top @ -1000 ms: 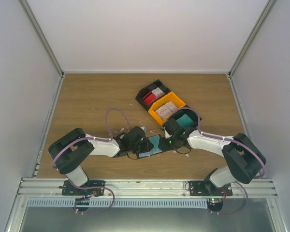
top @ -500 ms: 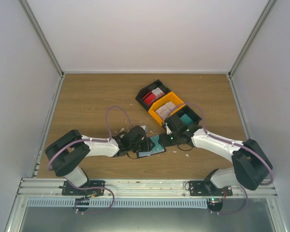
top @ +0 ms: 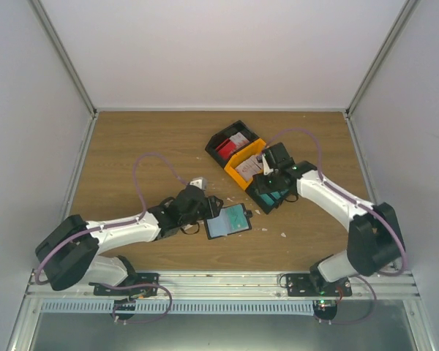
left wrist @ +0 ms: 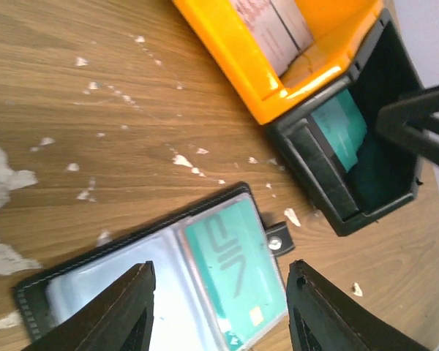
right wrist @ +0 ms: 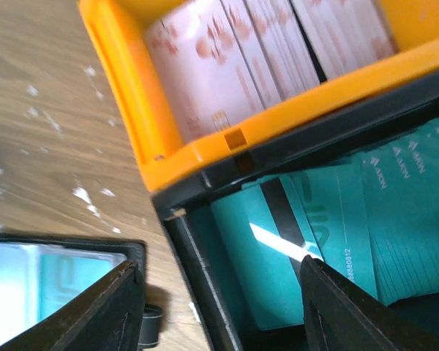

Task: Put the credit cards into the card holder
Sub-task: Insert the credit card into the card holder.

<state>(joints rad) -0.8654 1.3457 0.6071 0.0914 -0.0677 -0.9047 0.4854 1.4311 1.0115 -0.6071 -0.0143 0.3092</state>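
Wood-grain tabletop [top: 132,146], white flecks [top: 284,235] scattered on it. Plain white walls [top: 219,51] on three sides, aluminium posts [top: 64,51] in corners, aluminium rail [top: 219,281] along near edge.

The top external view looks steeply down from above and behind the arm bases, far enough off to take in the whole worktop [top: 132,146], near edge at the bottom. The left wrist view sits close and low, looking slantwise across the open card holder [left wrist: 168,278] towards the yellow bin [left wrist: 234,51] and black bin [left wrist: 329,186]. The right wrist view hangs nearer still above those two bins, catching only a corner of the card holder, and all three views share this patch right of the worktop's middle.
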